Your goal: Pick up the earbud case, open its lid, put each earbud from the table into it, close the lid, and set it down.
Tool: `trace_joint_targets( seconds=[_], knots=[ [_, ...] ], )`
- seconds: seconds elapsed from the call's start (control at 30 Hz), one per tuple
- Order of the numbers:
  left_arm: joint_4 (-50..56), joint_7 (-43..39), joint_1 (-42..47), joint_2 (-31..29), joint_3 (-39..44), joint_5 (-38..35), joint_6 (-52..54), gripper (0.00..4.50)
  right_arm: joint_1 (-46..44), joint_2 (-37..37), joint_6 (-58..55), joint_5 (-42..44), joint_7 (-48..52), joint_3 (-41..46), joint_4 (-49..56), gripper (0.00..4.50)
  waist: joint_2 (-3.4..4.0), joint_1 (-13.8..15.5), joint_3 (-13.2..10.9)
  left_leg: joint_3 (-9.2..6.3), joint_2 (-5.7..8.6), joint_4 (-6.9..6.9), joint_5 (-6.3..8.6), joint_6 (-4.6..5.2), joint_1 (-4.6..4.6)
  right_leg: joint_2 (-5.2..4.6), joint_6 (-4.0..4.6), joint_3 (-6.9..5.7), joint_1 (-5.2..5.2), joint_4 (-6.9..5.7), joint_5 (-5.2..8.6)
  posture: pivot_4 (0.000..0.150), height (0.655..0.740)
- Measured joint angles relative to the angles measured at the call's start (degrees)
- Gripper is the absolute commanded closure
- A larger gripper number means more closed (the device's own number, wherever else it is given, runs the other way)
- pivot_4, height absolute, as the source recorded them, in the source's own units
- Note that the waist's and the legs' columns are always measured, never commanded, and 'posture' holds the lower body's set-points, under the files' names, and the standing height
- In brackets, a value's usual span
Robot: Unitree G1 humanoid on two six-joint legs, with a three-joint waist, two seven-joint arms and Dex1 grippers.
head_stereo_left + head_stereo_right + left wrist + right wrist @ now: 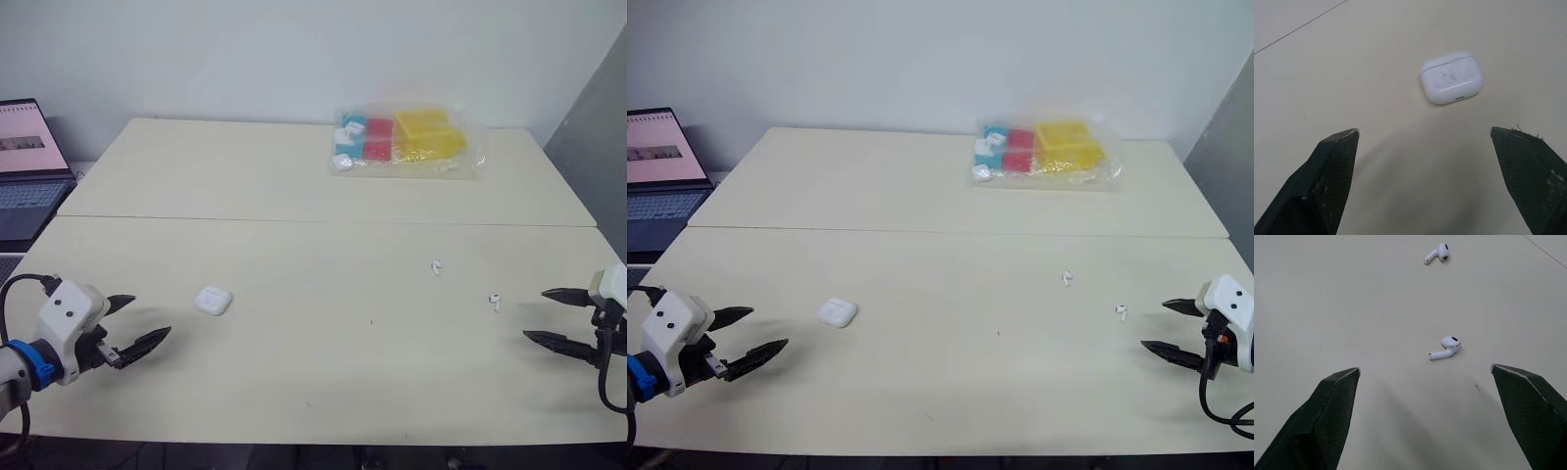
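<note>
A white earbud case (213, 301) lies shut on the cream table (313, 372), left of the middle. My left gripper (143, 319) is open just to the left of it, fingers pointing at the case (1452, 78) with a small gap between. Two white earbuds lie loose on the right half: one (436, 266) nearer the middle, the other (495, 301) closer to my right gripper (542, 314). That gripper is open, a short way right of the nearer earbud (1446, 347); the farther earbud (1438, 253) lies beyond it.
A clear plastic bag (407, 140) holding yellow, red and blue boxes sits at the far right of the table. An open laptop (27, 166) stands off the table's left side. A seam (323, 222) runs across the table.
</note>
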State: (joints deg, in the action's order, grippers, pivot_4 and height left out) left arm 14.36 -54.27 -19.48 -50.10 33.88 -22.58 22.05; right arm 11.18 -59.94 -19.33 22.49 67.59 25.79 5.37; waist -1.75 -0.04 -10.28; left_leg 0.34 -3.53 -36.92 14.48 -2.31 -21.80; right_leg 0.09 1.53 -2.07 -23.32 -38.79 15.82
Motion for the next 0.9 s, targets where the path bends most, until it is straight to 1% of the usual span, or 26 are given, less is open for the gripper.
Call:
trace_joint_targets(
  seconds=[0.23,0.37,0.57,0.77,0.9],
  knots=[
    [-1.67,-0.24,1.59,-0.04,-0.78,0.62,0.00,0.04,0.52,0.05,0.04,-0.46,-0.17,0.01,0.05,0.00,0.00,0.00,0.00,0.02,0.00,0.00,0.00,0.00,0.00,0.00,0.00,0.01,0.00,-0.01,0.00,0.150,0.7400],
    [-3.29,-2.16,3.93,-0.16,-0.75,-1.64,1.16,0.04,0.48,0.20,0.06,-0.52,-0.31,0.02,0.05,0.00,0.00,-0.01,0.00,0.01,0.01,-0.01,0.00,0.00,0.01,0.00,0.00,0.00,0.00,-0.04,0.00,0.150,0.7400],
    [-5.27,-4.96,4.69,-1.40,-0.70,-2.12,0.89,0.04,0.53,0.29,0.06,-0.56,-0.45,0.04,0.05,0.00,0.01,-0.04,0.00,0.05,0.00,0.00,0.00,0.00,0.02,0.04,0.00,0.03,-0.01,-0.04,0.00,0.150,0.7400],
    [-6.26,-3.86,5.56,-1.40,-0.76,-1.09,0.54,0.04,1.31,1.21,-0.14,-0.23,-0.43,1.02,0.48,0.00,0.01,-0.02,0.00,0.04,0.00,0.00,0.00,0.00,0.02,0.04,0.00,0.03,-0.01,-0.05,0.00,0.150,0.7400],
    [-6.32,-4.83,5.65,-1.40,-0.75,-2.38,1.51,0.04,1.30,1.53,-2.46,1.74,-0.27,2.54,0.90,0.00,0.01,-0.04,0.00,0.05,-0.01,-0.01,0.00,0.00,0.03,0.04,0.00,0.05,-0.01,-0.05,0.00,0.150,0.7400]
  ],
)
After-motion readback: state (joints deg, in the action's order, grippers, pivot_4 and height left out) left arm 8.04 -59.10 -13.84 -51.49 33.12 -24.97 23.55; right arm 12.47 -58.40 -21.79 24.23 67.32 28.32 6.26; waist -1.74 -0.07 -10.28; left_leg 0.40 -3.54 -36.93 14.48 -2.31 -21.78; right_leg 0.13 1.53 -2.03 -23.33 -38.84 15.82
